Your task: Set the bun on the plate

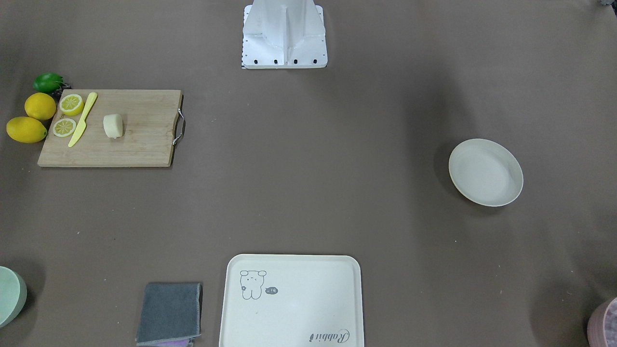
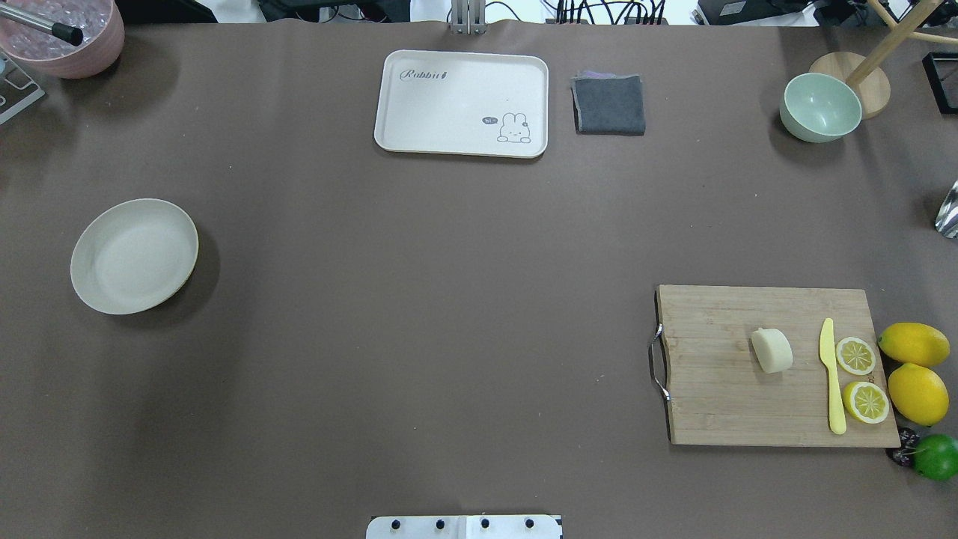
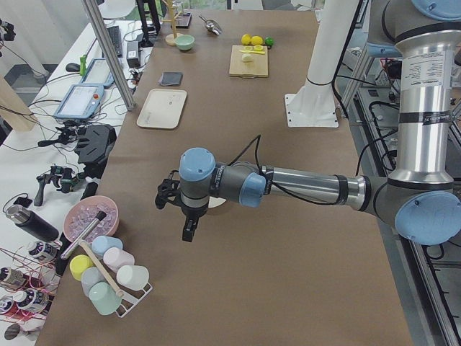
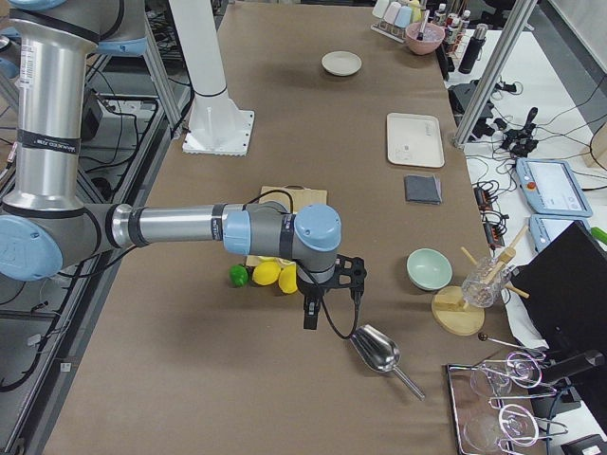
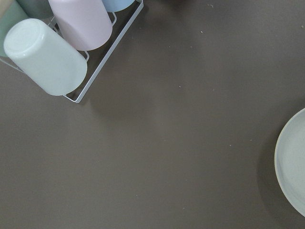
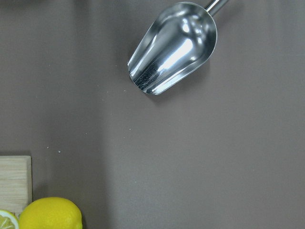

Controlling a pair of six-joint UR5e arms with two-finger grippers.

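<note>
Broadly, brown counter point(image 2: 449, 337) beneath everything. At its right end, wooden board point(image 2: 718, 404) with lemons point(image 2: 914, 344) alongside. Toward the left end, round off-white plate point(image 2: 135, 256), flat on the counter. Left pincer point(image 3: 189, 232): hangs pointing down near the plate; cannot tell how far open, but holding nothing. Right pincer point(image 4: 310, 318): hangs beyond the lemons, near a metal scoop point(image 6: 174, 45); likewise cannot tell how far open, but empty. Bun point(image 2: 772, 350): lies near the board's middle, beside a yellow knife point(image 2: 831, 378), well apart from the plate.
</note>
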